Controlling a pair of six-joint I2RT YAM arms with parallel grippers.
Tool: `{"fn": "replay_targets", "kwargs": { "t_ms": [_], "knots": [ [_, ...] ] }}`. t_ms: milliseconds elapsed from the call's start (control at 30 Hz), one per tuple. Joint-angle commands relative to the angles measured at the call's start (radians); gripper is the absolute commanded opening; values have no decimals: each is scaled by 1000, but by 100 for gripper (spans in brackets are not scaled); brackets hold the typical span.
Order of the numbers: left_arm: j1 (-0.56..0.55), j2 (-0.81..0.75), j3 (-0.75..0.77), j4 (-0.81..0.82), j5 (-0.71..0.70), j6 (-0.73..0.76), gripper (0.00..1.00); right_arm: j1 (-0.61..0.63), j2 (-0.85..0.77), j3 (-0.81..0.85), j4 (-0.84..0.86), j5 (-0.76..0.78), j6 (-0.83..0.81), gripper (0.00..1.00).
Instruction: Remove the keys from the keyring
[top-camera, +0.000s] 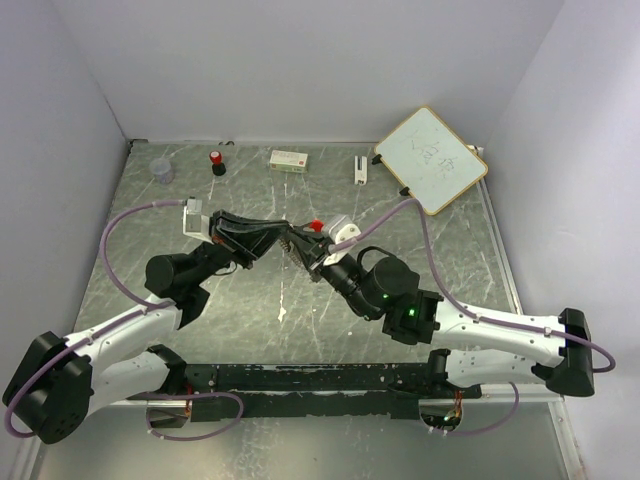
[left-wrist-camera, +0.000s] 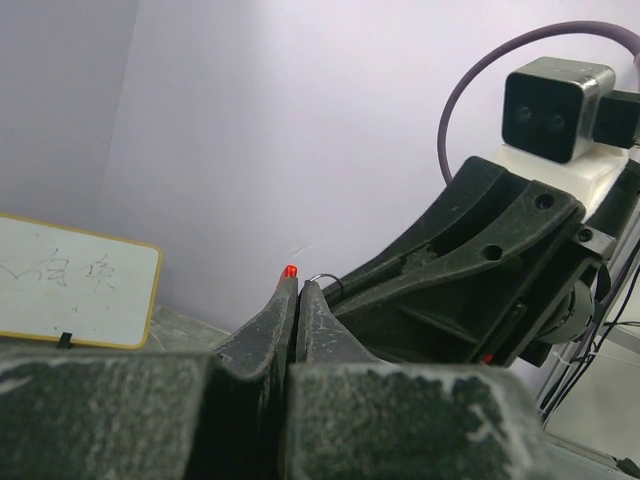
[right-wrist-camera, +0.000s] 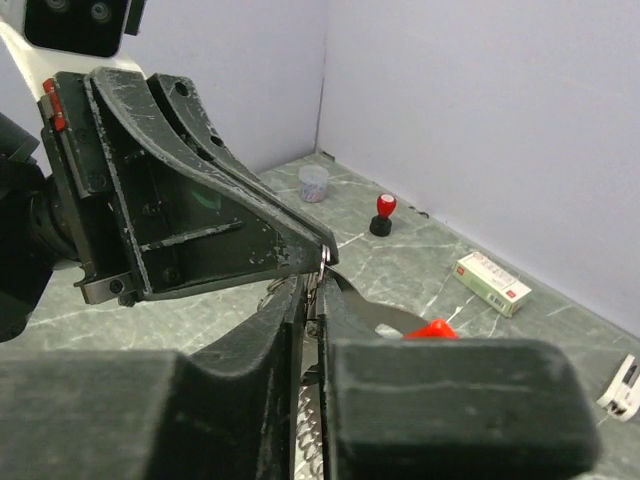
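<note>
My two grippers meet above the middle of the table. The left gripper (top-camera: 281, 236) (left-wrist-camera: 297, 287) is shut, pinching the thin wire keyring (left-wrist-camera: 326, 277) (right-wrist-camera: 327, 255) at its fingertips. From the right, the right gripper (top-camera: 298, 247) (right-wrist-camera: 316, 292) has its fingers closed on the silver keys (right-wrist-camera: 318, 300) (top-camera: 290, 243), and one jagged key edge shows low between them. A red tag (right-wrist-camera: 432, 328) (top-camera: 317, 225) and a grey blade-like piece (right-wrist-camera: 385, 315) hang from the bunch just past the right finger. Most of the keys are hidden between the fingers.
Along the back wall stand a clear cup (top-camera: 161, 170) (right-wrist-camera: 313, 183), a red-capped black bottle (top-camera: 217, 162) (right-wrist-camera: 382, 214), a green-and-white box (top-camera: 289, 159) (right-wrist-camera: 492, 283) and a white clip (top-camera: 360, 167). A small whiteboard (top-camera: 432, 159) (left-wrist-camera: 75, 293) lies at the back right.
</note>
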Motion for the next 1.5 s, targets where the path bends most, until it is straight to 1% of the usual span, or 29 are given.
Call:
{"fn": "replay_targets", "kwargs": {
  "t_ms": [0, 33, 133, 233, 267, 367, 500, 533, 600, 633, 700, 733, 767, 833, 867, 933, 1067, 1233, 1333, 1467],
  "knots": [
    [-10, -11, 3, 77, 4, -17, 7, 5, 13, -14, 48, 7, -20, 2],
    [-10, -12, 2, 70, 2, -13, 7, 4, 13, -14, 48, 5, -22, 0],
    [-11, -23, 4, 30, -3, 9, 7, 5, 11, -5, 28, 4, -28, 0],
    [-11, -57, 7, -54, -23, 50, 7, 4, 1, 21, -30, 16, -39, 0],
    [-9, -73, 9, -96, -33, 73, 10, 5, -2, 36, -65, 24, -40, 0],
    [-10, -137, 29, -266, -61, 169, 23, 4, -10, 97, -199, 45, -33, 0],
    [-10, -224, 76, -488, -104, 326, 32, 5, -3, 206, -398, 51, -4, 0],
    [-9, -243, 88, -546, -113, 359, 32, 6, -1, 217, -432, 48, 4, 0],
    [-9, -265, 113, -614, -120, 396, 33, 6, 2, 237, -486, 53, 5, 0],
    [-9, -270, 123, -636, -114, 451, 35, 6, 4, 243, -502, 55, 3, 0],
    [-9, -268, 155, -696, -98, 498, 40, 6, 13, 264, -551, 46, -1, 0],
    [-9, -262, 180, -744, -93, 526, 53, 6, 16, 277, -578, 37, -1, 0],
    [-9, -256, 204, -792, -87, 554, 64, 6, 21, 290, -607, 26, 0, 0],
    [-9, -247, 240, -870, -67, 609, 75, 6, 25, 316, -656, -3, -2, 0],
    [-9, -245, 250, -891, -59, 627, 77, 6, 25, 326, -679, -17, -1, 0],
    [-8, -248, 253, -905, -42, 650, 78, 6, 21, 336, -711, -36, -3, 0],
    [-10, -264, 246, -909, 20, 697, 76, 6, 6, 349, -760, -59, 1, 0],
    [-9, -274, 252, -955, 85, 778, 64, 6, -8, 349, -789, -64, 13, 0],
    [-9, -284, 240, -944, 159, 820, 65, 6, -5, 342, -791, -66, 16, 0],
    [-9, -296, 220, -919, 189, 848, 68, 6, 1, 338, -792, -81, 21, 0]
  ]
}}
